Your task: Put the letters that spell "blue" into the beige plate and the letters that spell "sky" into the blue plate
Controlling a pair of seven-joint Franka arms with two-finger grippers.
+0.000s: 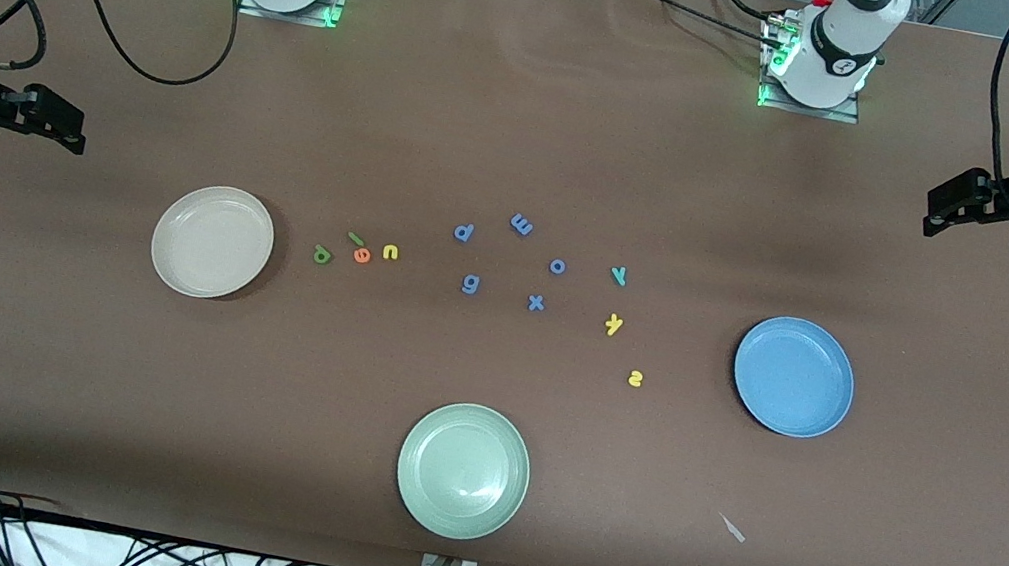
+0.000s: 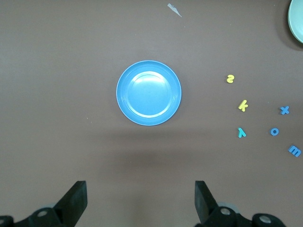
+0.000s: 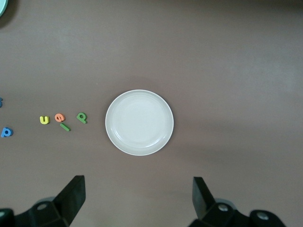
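Covering the table (image 1: 529,125), brown cloth holds scattered letters and three plates.

Front camera looking down from high across the table (image 1: 529,125), facing both bases. Wrist cameras looking straight down from well above: left over the blue plate (image 2: 148,92), right over the beige plate (image 3: 139,122); both plates also showing in front view.
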